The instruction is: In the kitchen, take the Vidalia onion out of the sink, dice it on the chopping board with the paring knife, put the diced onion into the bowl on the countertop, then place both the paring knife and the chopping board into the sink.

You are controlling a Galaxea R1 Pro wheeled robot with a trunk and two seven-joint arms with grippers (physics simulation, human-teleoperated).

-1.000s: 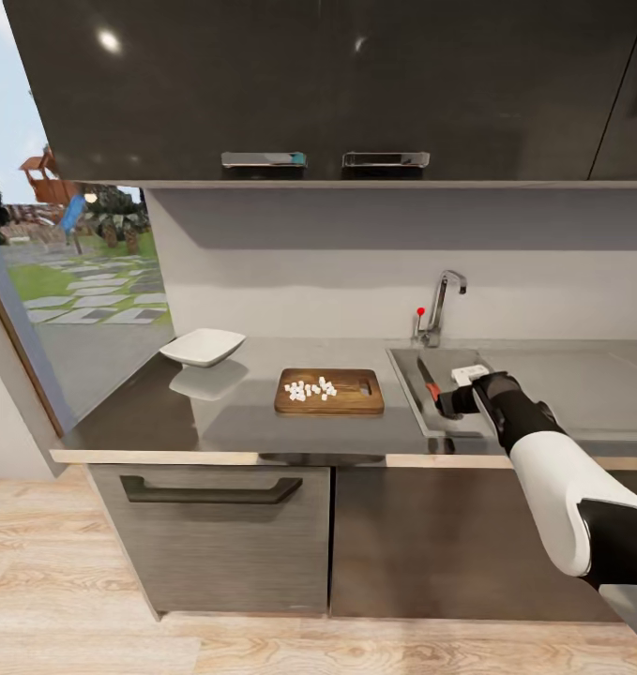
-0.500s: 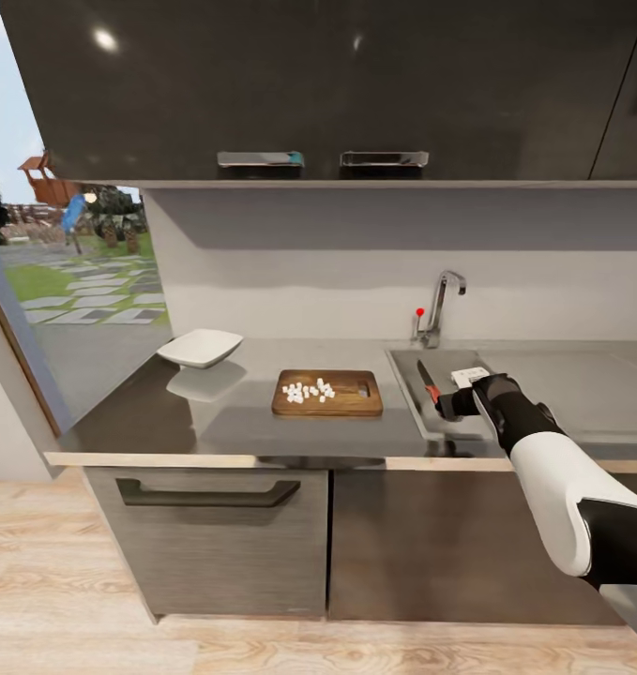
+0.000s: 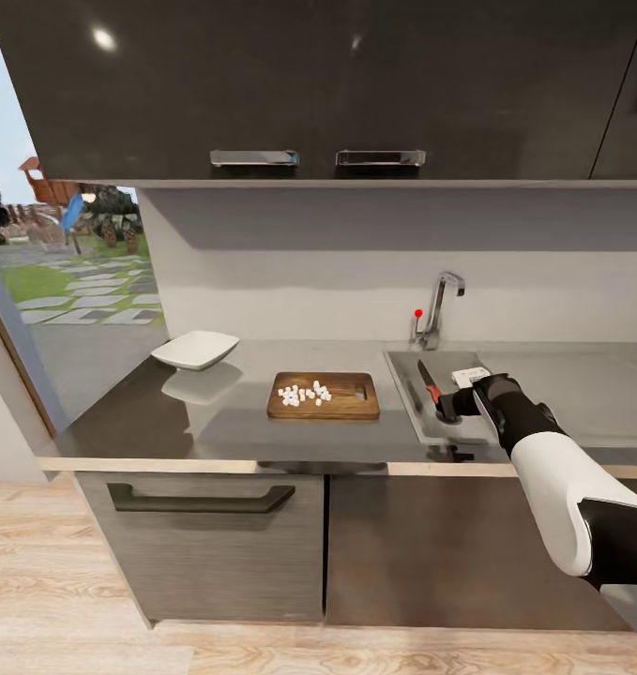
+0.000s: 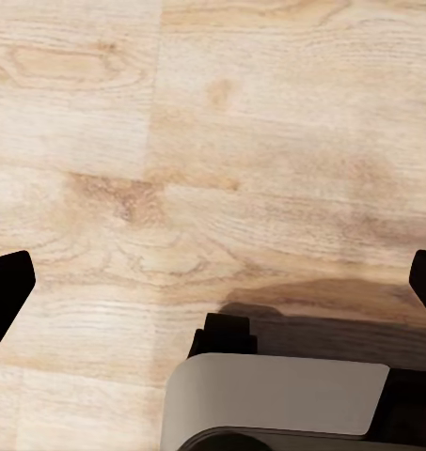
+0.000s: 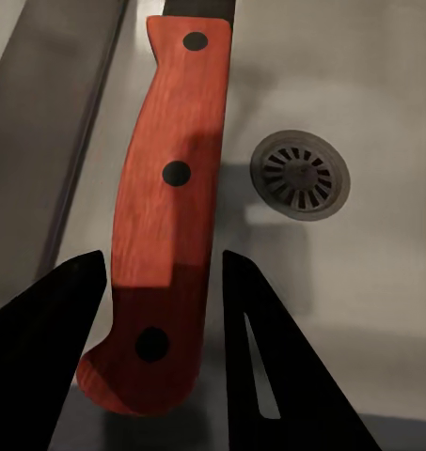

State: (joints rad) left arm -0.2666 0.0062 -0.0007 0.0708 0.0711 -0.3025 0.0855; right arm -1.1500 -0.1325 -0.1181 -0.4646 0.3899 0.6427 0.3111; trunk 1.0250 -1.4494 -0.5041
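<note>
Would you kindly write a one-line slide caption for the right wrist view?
Right tool with its fingers either side of the red-handled paring knife, over the steel sink near its round drain.

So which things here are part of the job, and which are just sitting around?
Job: paring knife, right gripper, sink, chopping board, diced onion, bowl, countertop.
Lying about: tap, upper cabinets, drawer handle.
</note>
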